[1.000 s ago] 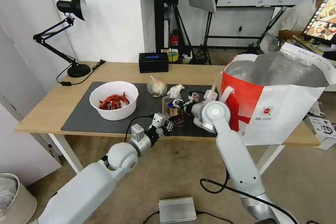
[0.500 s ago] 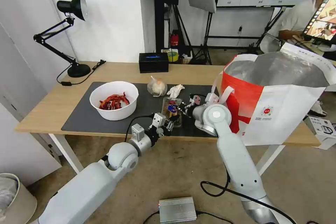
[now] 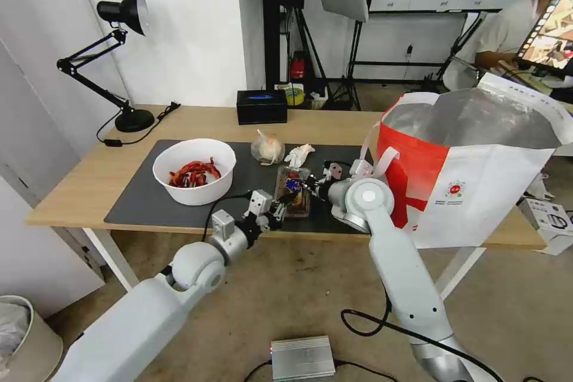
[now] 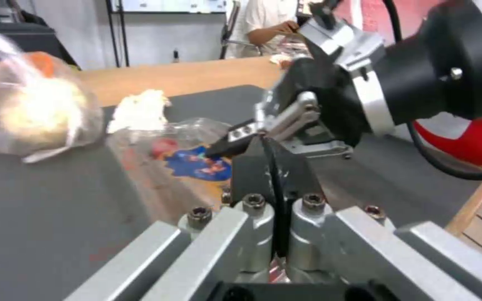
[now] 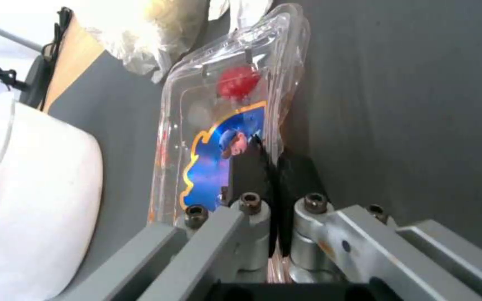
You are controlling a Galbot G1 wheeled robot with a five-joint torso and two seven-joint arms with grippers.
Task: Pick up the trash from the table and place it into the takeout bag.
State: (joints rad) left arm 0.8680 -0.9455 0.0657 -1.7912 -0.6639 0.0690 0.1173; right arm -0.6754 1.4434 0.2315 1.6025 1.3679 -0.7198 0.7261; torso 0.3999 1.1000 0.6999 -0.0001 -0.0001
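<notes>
Right tool (image 5: 274,167) pinched shut on clamshell tray (image 5: 219,125) rim; left tool (image 4: 272,167) closed, just beside tray.

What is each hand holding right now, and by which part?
The right hand pinches the clear clamshell tray by its side rim. The left hand sits shut beside the tray, holding nothing.

On the table (image 3: 89,182), the bowl (image 3: 194,171) sits left of the clamshell tray (image 3: 292,191), the takeout bag (image 3: 477,173) right.

Light-wood table (image 3: 89,182), dark mat (image 3: 146,197), lamp (image 3: 122,59), takeout bag (image 3: 477,173)
</notes>
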